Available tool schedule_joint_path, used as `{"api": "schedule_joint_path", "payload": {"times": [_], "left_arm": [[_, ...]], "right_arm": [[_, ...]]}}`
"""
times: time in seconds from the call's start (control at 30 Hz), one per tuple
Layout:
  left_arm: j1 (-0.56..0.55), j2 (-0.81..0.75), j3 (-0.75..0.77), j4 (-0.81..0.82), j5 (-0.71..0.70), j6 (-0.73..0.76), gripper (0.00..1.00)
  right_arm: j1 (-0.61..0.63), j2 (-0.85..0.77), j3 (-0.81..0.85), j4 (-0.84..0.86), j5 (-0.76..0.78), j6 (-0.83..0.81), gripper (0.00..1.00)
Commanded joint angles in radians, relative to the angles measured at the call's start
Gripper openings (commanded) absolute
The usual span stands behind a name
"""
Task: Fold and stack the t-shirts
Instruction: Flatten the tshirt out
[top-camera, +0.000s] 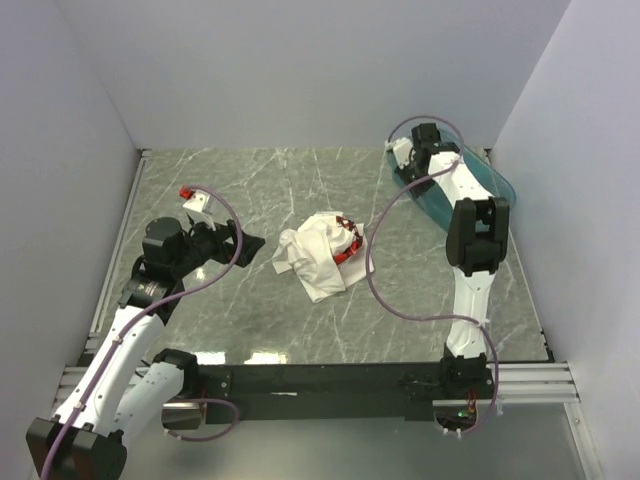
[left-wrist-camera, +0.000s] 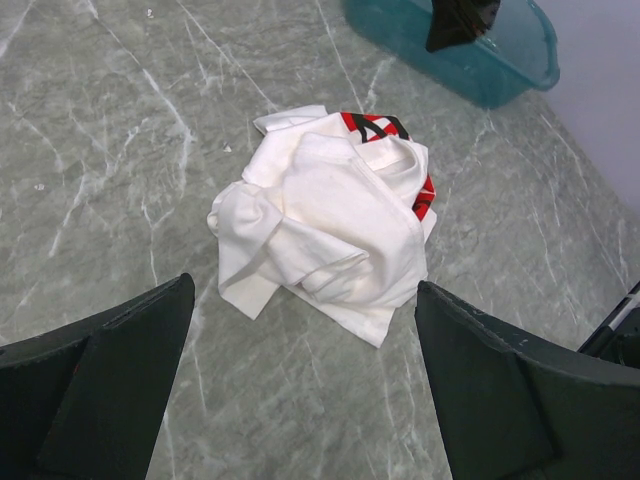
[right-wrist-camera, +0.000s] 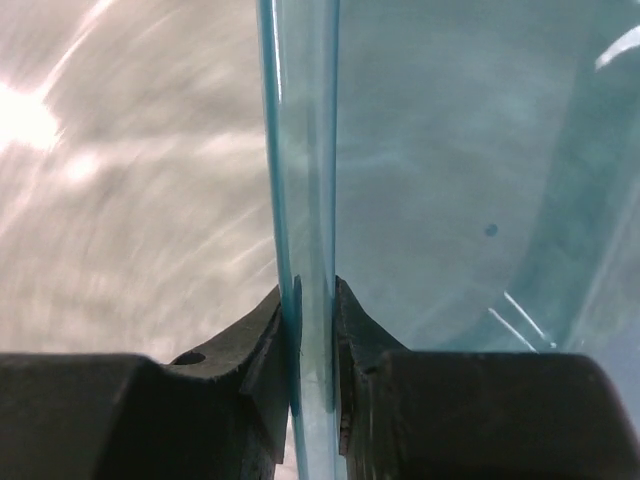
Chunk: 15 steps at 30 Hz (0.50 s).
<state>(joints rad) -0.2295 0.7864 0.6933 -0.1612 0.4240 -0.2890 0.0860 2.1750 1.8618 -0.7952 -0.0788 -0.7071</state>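
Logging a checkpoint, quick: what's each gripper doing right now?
Left gripper: open, empty.
Right gripper: closed on the teal basin rim.

Desk (top-camera: 250, 190): one.
T-shirt (top-camera: 322, 255): one, white with red print, crumpled, mid-desk.
Basin (top-camera: 480, 185): one, teal, far right corner of desk.
Arms: two, left arm (top-camera: 130, 335) and right arm (top-camera: 468, 290).
Pincers: two, left pincer (left-wrist-camera: 302, 290) and right pincer (right-wrist-camera: 312, 290), two fingers (left-wrist-camera: 110, 380) each.
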Motion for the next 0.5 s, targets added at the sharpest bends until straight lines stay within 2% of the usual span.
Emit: {"api": "schedule_joint_path", "payload": {"times": [0.0,0.03,0.17,0.23,0.33,0.47], "left_arm": [[-0.001,-0.024,0.003,0.043,0.021,0.017,1.00],[-0.001,-0.024,0.005,0.045,0.019,0.019,1.00],[-0.001,-0.018,0.005,0.043,0.022,0.019,1.00],[-0.001,-0.012,0.006,0.043,0.022,0.021,1.00],[-0.001,-0.012,0.006,0.042,0.021,0.022,0.99],[-0.001,-0.019,0.000,0.045,0.022,0.022,1.00]], "right_arm": [[-0.002,0.066,0.155,0.048,0.269,0.430,0.00],[-0.002,0.081,0.160,0.054,0.337,0.507,0.00],[-0.003,0.094,0.163,0.103,0.425,0.629,0.00],[-0.005,0.120,0.221,0.084,0.448,0.681,0.00],[-0.012,0.204,0.330,0.030,0.493,0.706,0.00],[-0.035,0.258,0.384,0.047,0.525,0.727,0.00]]}}
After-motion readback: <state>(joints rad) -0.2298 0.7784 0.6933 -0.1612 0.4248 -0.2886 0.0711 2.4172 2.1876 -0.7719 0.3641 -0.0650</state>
